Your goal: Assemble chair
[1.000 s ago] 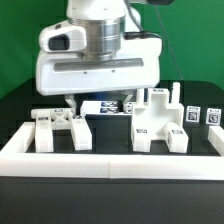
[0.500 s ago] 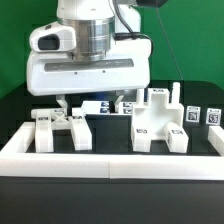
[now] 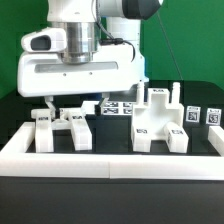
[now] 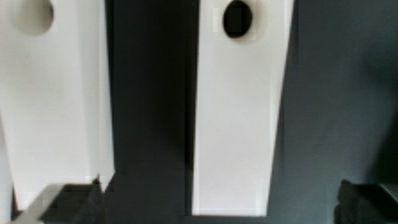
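Chair parts [image 3: 158,125], matte white, blocky and notched, stand near the gripper [image 3: 75,103], spread open and empty.

You saw a white slat [image 4: 50,120] beside a second slat [image 4: 240,130], dark gap between, each with an oval hole [image 4: 237,20]

A black table [image 3: 108,142] carries loose chair parts: an X-braced panel [image 3: 60,128] at the exterior view's left, a notched block [image 3: 160,126] at its right, and small tagged pieces [image 3: 190,115] farther right. The marker board [image 3: 118,107] lies between them, farther back. A low white border wall [image 3: 110,166] runs along the near edge.
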`<action>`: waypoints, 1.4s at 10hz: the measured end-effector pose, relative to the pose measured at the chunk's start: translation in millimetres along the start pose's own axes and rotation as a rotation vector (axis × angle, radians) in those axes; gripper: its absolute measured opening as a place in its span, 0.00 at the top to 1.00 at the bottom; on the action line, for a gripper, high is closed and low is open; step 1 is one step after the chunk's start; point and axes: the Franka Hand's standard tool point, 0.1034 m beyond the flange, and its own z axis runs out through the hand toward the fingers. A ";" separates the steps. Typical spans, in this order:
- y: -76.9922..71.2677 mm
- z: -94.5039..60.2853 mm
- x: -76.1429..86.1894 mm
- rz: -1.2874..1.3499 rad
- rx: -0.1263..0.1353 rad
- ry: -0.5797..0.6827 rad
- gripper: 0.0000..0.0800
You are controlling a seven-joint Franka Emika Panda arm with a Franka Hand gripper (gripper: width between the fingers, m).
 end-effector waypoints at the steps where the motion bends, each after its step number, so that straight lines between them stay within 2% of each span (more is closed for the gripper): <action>1: -3.3 3.3 -2.6 0.003 0.000 -0.002 0.19; 2: -8.8 6.0 -3.7 0.013 0.004 -0.007 0.19; 5: -6.5 7.7 -5.3 0.004 0.004 -0.010 0.19; 9: -8.9 32.6 -15.1 -0.019 0.002 -0.033 0.19; 14: -12.5 46.8 -21.5 -0.029 0.007 -0.054 0.19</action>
